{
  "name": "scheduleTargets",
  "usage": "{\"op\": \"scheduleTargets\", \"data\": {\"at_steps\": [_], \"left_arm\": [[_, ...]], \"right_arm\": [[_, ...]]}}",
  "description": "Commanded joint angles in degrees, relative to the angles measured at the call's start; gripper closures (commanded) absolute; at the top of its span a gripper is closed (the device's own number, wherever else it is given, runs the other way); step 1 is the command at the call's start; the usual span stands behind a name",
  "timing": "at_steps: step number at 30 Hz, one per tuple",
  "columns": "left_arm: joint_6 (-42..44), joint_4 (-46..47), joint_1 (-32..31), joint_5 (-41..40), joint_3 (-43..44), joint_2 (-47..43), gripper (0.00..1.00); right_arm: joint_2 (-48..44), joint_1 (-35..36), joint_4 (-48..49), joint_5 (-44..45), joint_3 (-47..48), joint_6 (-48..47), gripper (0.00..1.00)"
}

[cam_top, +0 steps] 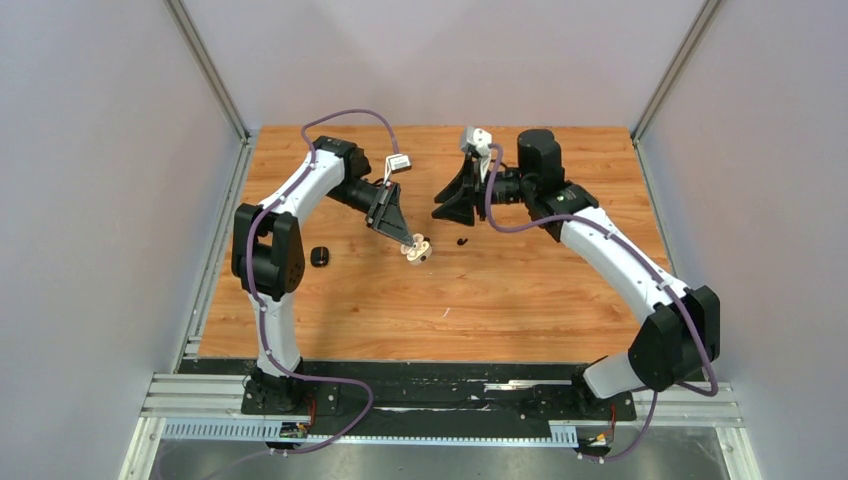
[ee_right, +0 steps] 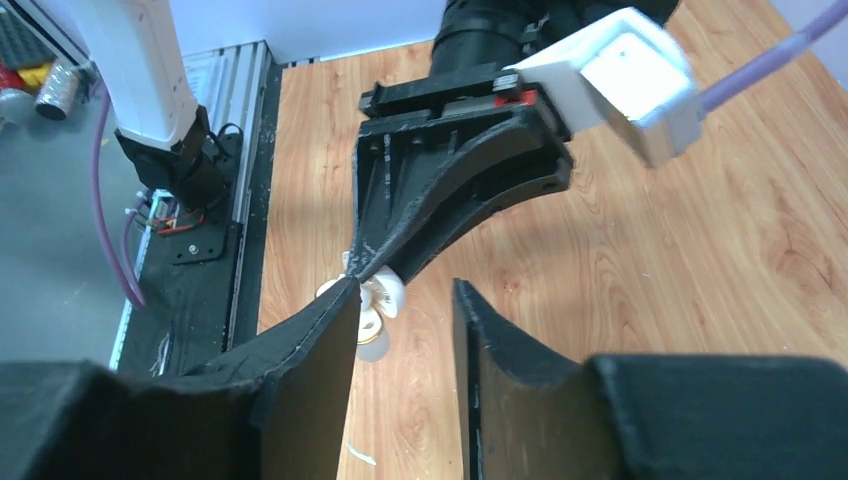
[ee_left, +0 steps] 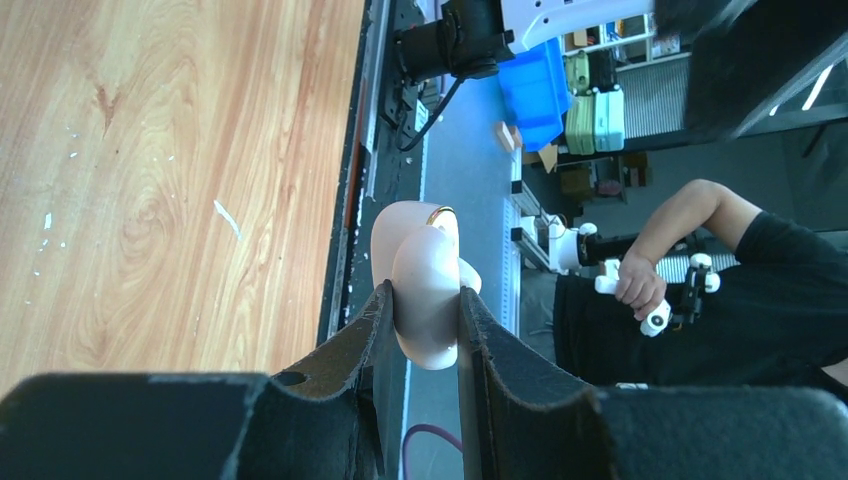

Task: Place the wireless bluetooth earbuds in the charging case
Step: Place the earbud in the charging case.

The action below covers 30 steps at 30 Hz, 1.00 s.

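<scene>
Black case (cam_top: 320,256): it lies on the counter (cam_top: 520,310) furthest to your left, well apart from the other things.
Left end effector (cam_top: 406,236): you have it closed narrow on the white charging case, one finger pressed on each side, with the tips angled down toward the middle of the counter.
White charging case (cam_top: 417,249): it is pinched between the left fingers (ee_left: 370,330) with its lid swung open. The left wrist view shows a gold-coloured ring at its top edge. It does not touch the counter.
Case contents: the views are too small and too blocked for you to tell whether an earbud sits inside.
Black earbud (cam_top: 462,241): it is a tiny dark piece lying loose on the wood, just right of the white charging case and outside it. It lies just below the tips of the right end effector.
Right end effector (cam_top: 440,212): your fingers stand parted with a plain gap and nothing between them. It is close to the left end effector and faces it. In the right wrist view, the white charging case shows just beyond one fingertip.
</scene>
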Motion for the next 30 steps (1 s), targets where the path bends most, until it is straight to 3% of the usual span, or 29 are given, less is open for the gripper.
{"op": "scheduleTargets", "data": {"at_steps": [1, 9, 18, 30], "left_arm": [[-2.31, -4.01, -0.35, 2.78, 1.04, -0.73, 1.0], [-3.6, -3.09, -0.35, 3.7, 0.23, -1.84, 1.0], [-3.12, -3.36, -0.35, 3.33, 0.16, -2.51, 1.0], [-2.98, -3.5, -0.35, 3.38, 0.1, -2.78, 1.0]], "right_arm": [[-6.65, 6.97, -1.57, 10.88, -4.5, -13.31, 0.59], [-7.6, 14.35, 1.58, 21.05, -9.34, -22.37, 0.58], [-7.0, 15.42, -0.32, 21.98, -10.17, -25.1, 0.61], [-4.31, 15.7, -5.44, 16.85, -8.42, -29.53, 0.66]]}}
